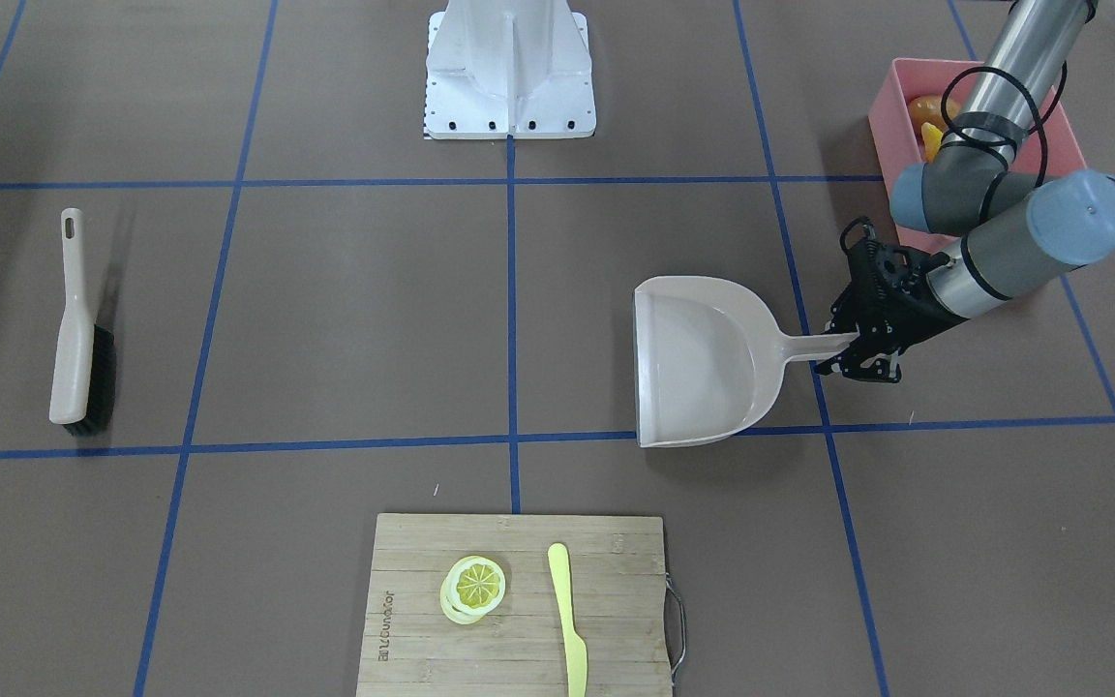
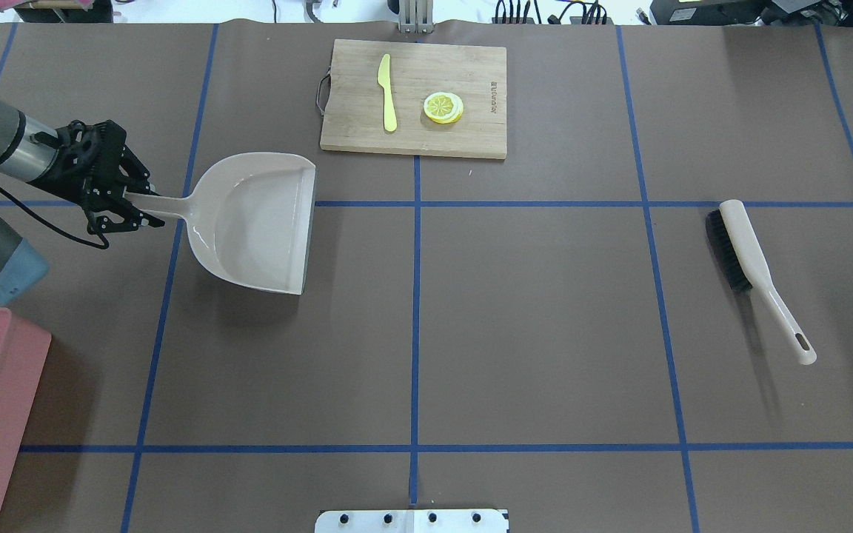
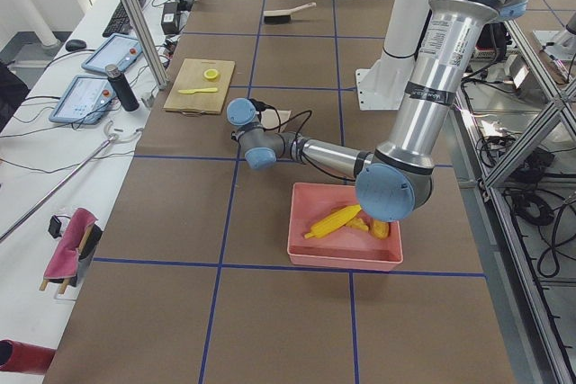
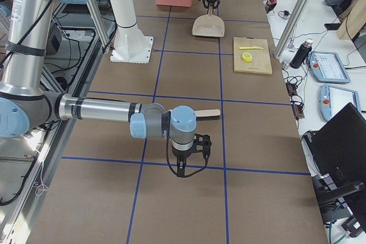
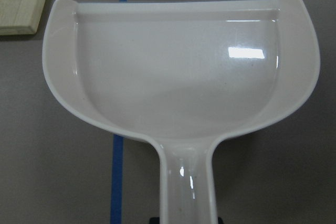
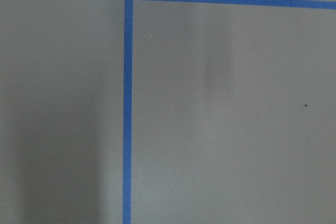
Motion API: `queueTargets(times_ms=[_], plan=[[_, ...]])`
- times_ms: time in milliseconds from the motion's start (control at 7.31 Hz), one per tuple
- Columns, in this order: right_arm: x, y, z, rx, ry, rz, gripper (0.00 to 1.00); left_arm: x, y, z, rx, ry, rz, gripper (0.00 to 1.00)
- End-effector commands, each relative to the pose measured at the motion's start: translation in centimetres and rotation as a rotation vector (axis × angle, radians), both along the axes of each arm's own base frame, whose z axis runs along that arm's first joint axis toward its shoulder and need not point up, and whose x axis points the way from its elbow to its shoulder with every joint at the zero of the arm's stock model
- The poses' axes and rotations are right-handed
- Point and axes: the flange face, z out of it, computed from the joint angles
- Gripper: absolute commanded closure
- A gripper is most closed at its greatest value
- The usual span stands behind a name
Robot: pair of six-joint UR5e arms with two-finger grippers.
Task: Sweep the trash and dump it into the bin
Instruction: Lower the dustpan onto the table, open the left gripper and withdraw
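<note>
The pink bin [image 1: 885,145] stands by the left arm's base and also shows in the exterior left view [image 3: 342,256]. The yellow corn cob [image 3: 337,219] lies in it beside orange-tan pieces [image 3: 378,228] that I cannot tell apart. The beige dustpan [image 1: 703,363] is held empty just above the table. My left gripper [image 1: 848,341] is shut on the end of its handle, also seen from overhead [image 2: 146,209]. My right gripper [image 4: 186,167] hangs low over bare table near the brush [image 2: 756,274]. It shows in the exterior right view, wide open.
A wooden cutting board [image 1: 422,620] sits at the table's far edge from the robot, with a lemon slice [image 1: 473,588] and a yellow-green knife [image 1: 567,620] on it. The robot's white base [image 1: 509,77] is mid-table at the near edge.
</note>
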Motion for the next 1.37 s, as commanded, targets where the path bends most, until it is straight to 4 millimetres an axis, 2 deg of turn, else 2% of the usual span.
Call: queueTargets(times_ms=[0,137,410,684,821,1094,1231], plan=[[0.0,0.0,-0.1,0.000,-0.002,0.001,0.00,0.7,0.1,-0.9,0.015,0.009,0.010,0.49],[0.0,0.0,0.0,-0.002,-0.004,0.000,0.00,0.9,0.0,-1.4,0.014,0.014,0.012,0.02],[0.0,0.2,0.9,-0.019,0.000,0.000,0.00,0.9,0.2,-1.6,0.011,0.020,0.015,0.01],[0.0,0.2,1.0,-0.020,0.005,0.000,0.00,0.3,0.2,-2.9,0.029,0.038,0.013,0.01],[0.0,0.1,1.0,-0.019,0.005,0.000,0.00,-1.1,-0.5,-3.3,0.032,0.043,-0.011,0.01],[0.0,-0.6,0.4,-0.002,0.007,0.000,0.00,-6.3,-3.1,-4.6,-0.167,0.074,-0.187,0.01],[0.0,-0.7,0.3,0.001,0.007,0.000,0.00,-7.8,-4.2,-4.1,-0.254,0.067,-0.269,0.01]])
